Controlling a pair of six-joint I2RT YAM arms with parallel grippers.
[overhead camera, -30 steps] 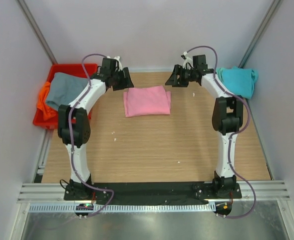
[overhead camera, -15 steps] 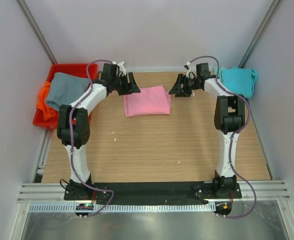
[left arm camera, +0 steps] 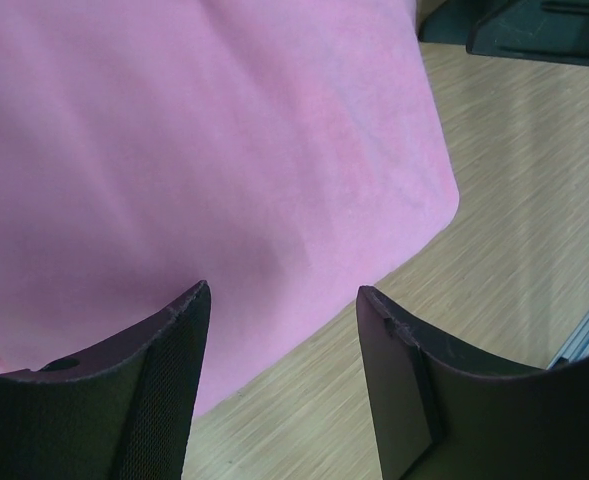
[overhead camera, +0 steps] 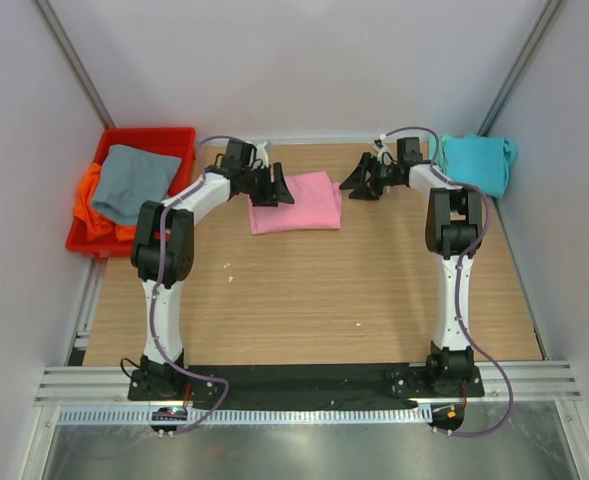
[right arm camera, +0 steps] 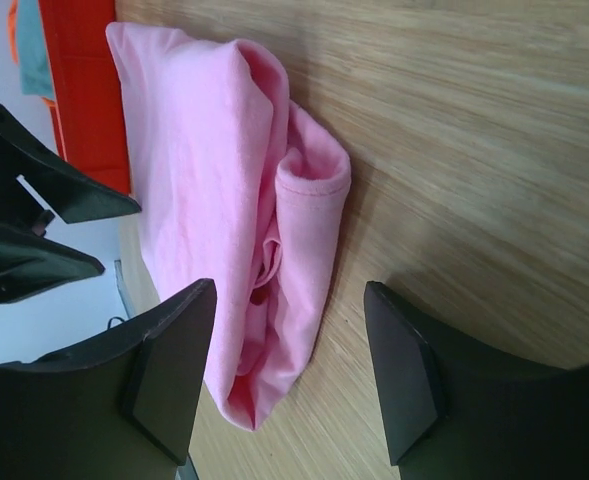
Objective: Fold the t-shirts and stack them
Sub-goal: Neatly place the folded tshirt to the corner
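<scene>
A folded pink t-shirt (overhead camera: 299,201) lies at the back middle of the table. My left gripper (overhead camera: 277,189) hangs open over its left edge, and in the left wrist view the pink cloth (left arm camera: 204,150) fills the space beyond the open left gripper (left arm camera: 282,293), which holds nothing. My right gripper (overhead camera: 360,179) stands open just right of the shirt, facing its layered side. The right wrist view shows those folds of pink cloth (right arm camera: 224,170) lying partly between the open right gripper (right arm camera: 289,290). A teal t-shirt (overhead camera: 477,161) lies at the back right. Grey (overhead camera: 129,180) and orange (overhead camera: 91,207) t-shirts sit in the bin.
The red plastic bin (overhead camera: 150,134) stands at the back left, partly off the table edge. White walls and metal frame posts close in the back and sides. Bare wooden table (overhead camera: 304,290) stretches from the shirt to the arm bases.
My left gripper has moved right from near the bin onto the pink shirt's left edge. The right gripper has shifted slightly toward the shirt. The shirt has not moved.
</scene>
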